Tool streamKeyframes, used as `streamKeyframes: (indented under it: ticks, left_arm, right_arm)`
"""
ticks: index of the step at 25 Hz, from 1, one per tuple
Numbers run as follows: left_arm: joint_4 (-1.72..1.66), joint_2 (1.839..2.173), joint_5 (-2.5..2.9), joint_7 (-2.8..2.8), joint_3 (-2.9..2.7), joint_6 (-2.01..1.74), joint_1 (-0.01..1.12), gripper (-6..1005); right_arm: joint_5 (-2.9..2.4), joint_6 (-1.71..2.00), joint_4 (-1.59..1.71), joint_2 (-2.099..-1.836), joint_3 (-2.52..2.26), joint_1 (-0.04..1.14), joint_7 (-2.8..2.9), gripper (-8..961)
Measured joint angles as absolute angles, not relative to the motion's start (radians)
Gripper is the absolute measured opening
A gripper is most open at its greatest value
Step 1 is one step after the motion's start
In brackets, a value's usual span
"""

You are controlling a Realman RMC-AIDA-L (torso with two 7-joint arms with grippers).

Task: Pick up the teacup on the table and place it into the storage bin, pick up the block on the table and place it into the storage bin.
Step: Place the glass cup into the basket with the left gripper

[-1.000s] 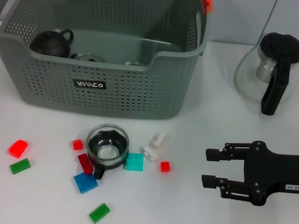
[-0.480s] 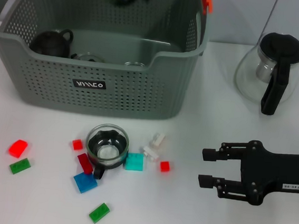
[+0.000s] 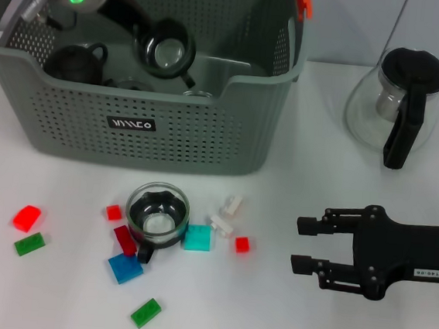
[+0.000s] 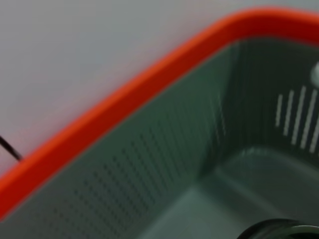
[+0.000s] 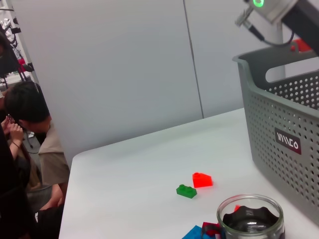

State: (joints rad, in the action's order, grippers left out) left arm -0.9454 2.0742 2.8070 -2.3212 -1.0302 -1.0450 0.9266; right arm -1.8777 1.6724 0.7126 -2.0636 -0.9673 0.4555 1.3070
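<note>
Head view: left tool (image 3: 184, 66) inside the storage bin (image 3: 138, 125), closed on a glass teacup (image 3: 168, 51); lower it clear of the dark teapot (image 3: 75, 61) before release. Right tool (image 3: 310, 245) open over the desk (image 3: 282, 318).
Left wrist: bin wall, rim and floor, teacup's edge at the bottom.
Right wrist: second teacup (image 5: 250, 217) on the desk beside the bin.

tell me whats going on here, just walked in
The robot is tidying a table into the storage bin. Its left arm reaches over the bin with a glass teacup at its end, above the bin's inside, though the left claw itself cannot be made out. The right claw is open and empty, low over the table to the right. A second glass teacup sits on the table among scattered coloured blocks, none picked up yet. A glass teapot stands apart at the far right.
</note>
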Motion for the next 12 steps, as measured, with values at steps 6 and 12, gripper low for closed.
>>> streamKeyframes:
  ticks: [6,12]
  left_arm:
    - [-0.844,2.090,2.849,-2.320,-1.073,-0.962,0.929,53]
    - [-0.813,2.089,2.852,-2.319,-1.077,-0.949,0.940,67]
  right_arm:
    - [-1.879,1.662,0.689,-2.058,-0.961,0.458,1.307,581]
    - [-1.879,1.660,0.684,-2.057,-0.960,0.459,1.307,581]
